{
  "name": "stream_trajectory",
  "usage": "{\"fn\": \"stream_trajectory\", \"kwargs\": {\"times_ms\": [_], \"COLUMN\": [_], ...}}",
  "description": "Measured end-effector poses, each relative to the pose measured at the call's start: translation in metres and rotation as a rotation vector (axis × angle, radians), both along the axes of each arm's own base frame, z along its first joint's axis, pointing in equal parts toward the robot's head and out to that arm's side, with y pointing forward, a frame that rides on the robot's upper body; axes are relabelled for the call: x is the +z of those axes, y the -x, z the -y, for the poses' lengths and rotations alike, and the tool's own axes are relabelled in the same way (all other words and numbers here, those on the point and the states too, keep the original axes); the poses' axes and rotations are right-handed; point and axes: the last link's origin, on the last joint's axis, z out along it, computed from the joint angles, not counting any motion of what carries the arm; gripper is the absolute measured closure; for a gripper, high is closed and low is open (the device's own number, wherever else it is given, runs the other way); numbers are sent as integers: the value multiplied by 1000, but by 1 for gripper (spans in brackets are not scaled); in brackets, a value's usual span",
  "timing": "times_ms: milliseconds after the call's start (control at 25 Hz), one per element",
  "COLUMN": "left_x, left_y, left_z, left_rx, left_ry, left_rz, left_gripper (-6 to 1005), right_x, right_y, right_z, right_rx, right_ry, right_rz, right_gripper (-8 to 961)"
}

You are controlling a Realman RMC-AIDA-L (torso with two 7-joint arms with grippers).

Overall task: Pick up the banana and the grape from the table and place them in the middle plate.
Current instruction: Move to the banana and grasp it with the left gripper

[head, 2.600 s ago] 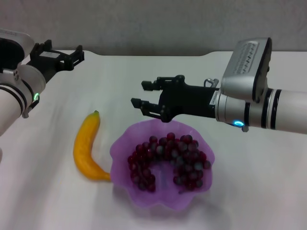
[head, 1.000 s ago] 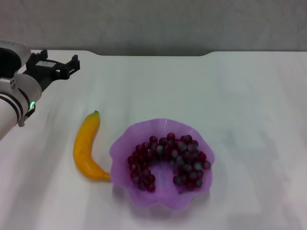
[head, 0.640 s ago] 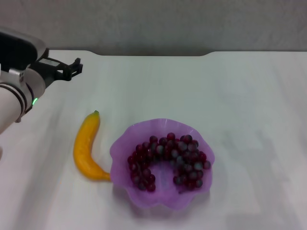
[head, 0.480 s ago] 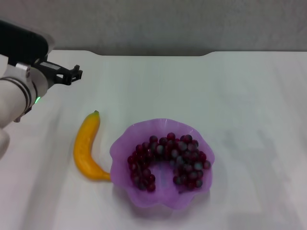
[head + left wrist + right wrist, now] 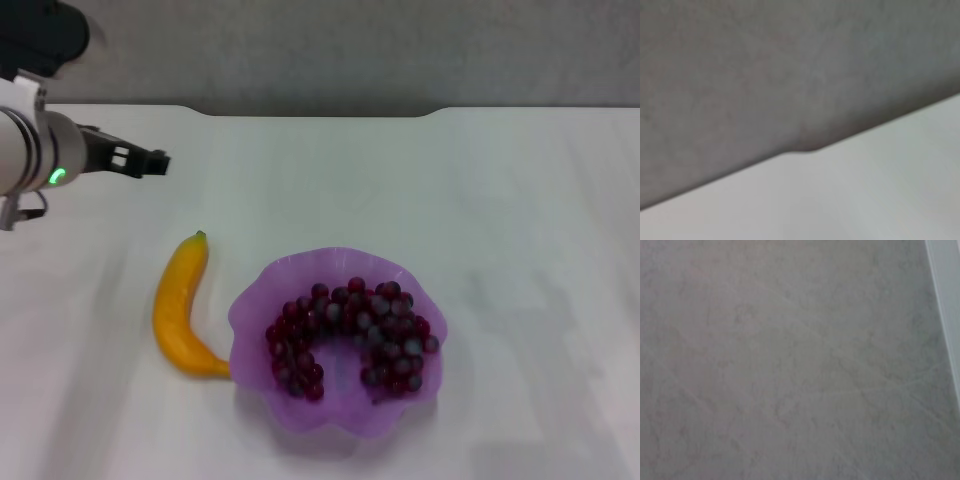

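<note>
Left pincer [image 5: 150,160] hangs above the tabletop [image 5: 500,200]; whether it is open or closed cannot be told. Banana [image 5: 180,308] lies below and nearer, touching the plate [image 5: 250,300] rim, not yet picked. Grapes [image 5: 350,335] already lie in the plate. Right pincer is out of view.

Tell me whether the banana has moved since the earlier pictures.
No. The banana lies on the table, its lower end against the middle plate, as before.

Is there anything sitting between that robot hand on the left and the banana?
No. In the head view, only bare white table lies between the left hand and the banana. The banana's green tip points toward the hand.
</note>
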Motion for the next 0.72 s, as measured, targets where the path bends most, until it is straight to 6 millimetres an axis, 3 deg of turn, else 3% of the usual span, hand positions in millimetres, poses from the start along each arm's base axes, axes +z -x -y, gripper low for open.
{"fn": "stream_trajectory", "kwargs": {"times_ms": [200, 440, 720], "left_x": [10, -3, -20], "left_y": [9, 28, 32], "left_z": [16, 37, 45], "left_rx": [126, 247, 255], "left_ry": [49, 119, 164], "left_rz": [-73, -97, -121], "left_gripper": [104, 103, 103], "right_x": [-4, -7, -10], "right_y": [4, 6, 8], "right_z": [-1, -1, 0], "right_rx": [16, 28, 33], "right_ry": [13, 26, 37], "right_rz": [10, 18, 21], "right_gripper": [50, 49, 49]}}
